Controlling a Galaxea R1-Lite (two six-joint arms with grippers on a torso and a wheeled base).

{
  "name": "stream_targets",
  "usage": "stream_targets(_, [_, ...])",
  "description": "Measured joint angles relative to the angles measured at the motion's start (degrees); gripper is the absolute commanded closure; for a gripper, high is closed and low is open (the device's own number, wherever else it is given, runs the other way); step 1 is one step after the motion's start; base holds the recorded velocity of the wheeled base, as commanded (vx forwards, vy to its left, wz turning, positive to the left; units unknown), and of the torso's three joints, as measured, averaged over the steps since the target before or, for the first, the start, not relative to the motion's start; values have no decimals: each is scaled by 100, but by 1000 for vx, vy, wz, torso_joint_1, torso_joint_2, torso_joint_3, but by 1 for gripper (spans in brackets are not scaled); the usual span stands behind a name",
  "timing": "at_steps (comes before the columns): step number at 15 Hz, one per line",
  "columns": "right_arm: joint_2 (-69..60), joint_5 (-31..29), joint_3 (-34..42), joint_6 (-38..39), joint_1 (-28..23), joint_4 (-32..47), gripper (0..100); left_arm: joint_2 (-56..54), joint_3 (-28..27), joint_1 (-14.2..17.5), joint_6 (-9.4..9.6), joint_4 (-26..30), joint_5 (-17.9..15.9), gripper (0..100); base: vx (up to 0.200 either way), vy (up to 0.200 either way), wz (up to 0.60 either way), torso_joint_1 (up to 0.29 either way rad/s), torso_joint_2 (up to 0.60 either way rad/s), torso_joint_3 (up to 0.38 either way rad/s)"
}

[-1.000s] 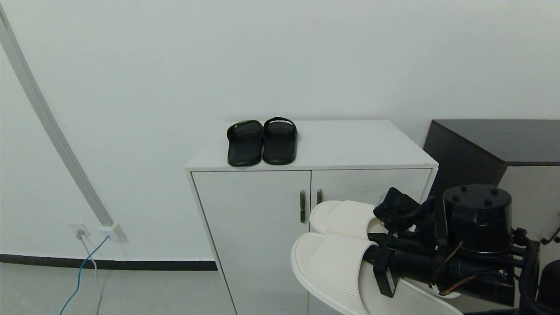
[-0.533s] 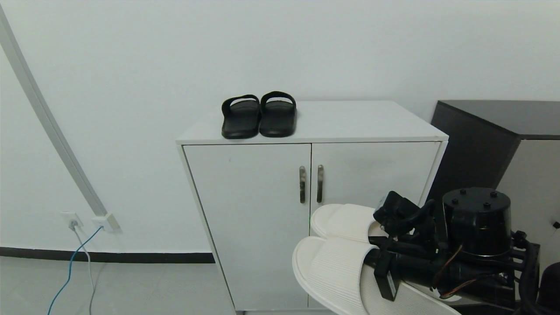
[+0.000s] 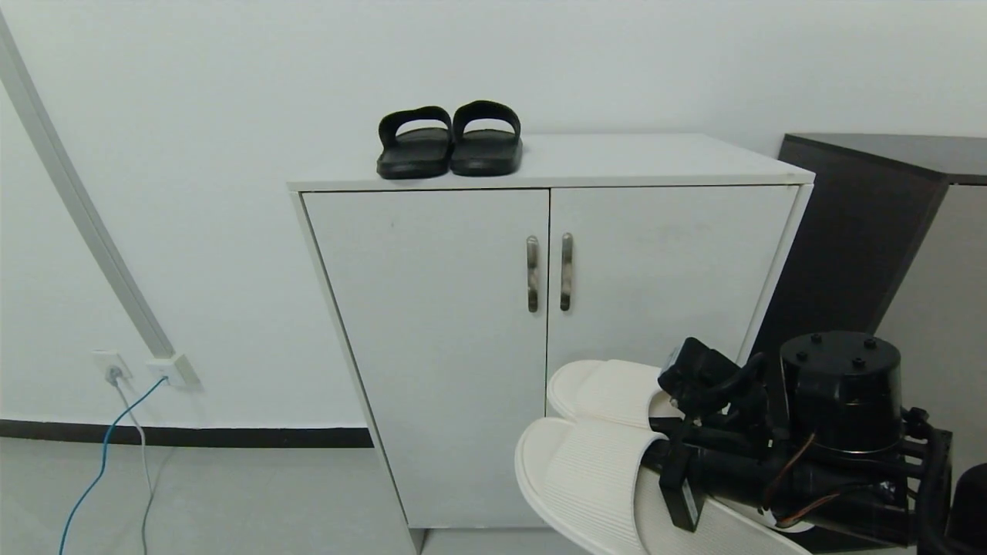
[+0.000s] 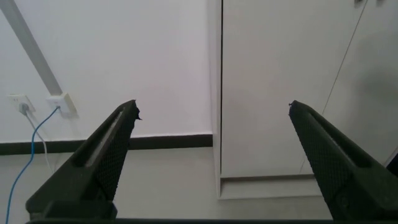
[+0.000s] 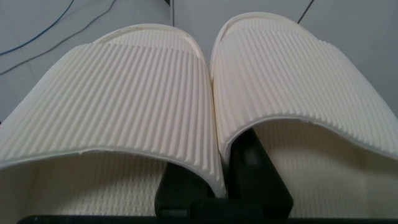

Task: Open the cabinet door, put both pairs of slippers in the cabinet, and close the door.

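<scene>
The right tool point(image 3: 665, 453) pinches the white slippers point(image 3: 586, 470) together by their touching inner edges, low in front of the right cabinet door point(image 3: 663, 270). Its fingertips are hidden under the ribbed straps, and the heels are cut off at the head view's lower edge. The black slippers point(image 3: 486, 146) sit side by side on top of the white cabinet point(image 3: 432, 324), toward its left. Both doors are shut, with the handles point(image 3: 532, 274) close together. The left tool point(image 4: 212, 109) is spread wide facing the cabinet's lower left corner from well back.
</scene>
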Motion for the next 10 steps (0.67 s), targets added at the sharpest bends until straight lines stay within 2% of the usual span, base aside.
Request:
stream_targets(1, [6,0,0,-2,0,4,100,6,0,0,5,6,0,0,0,0,0,2,315,271])
stream_targets(6, [72,0,0,-5,0,1,100,0,-60,0,-9,9,0,0,0,0,0,0,0,0])
stream_targets(8, [83,0,2,-2,0,1,100,116,-542,-4,-205,1,-10,0,0,0,0,0,0,0])
stream_targets(10, [89,0,13,-2,0,0,100,551,-1033,-60,-383,-5,-205,0,0,0,0,0,0,0])
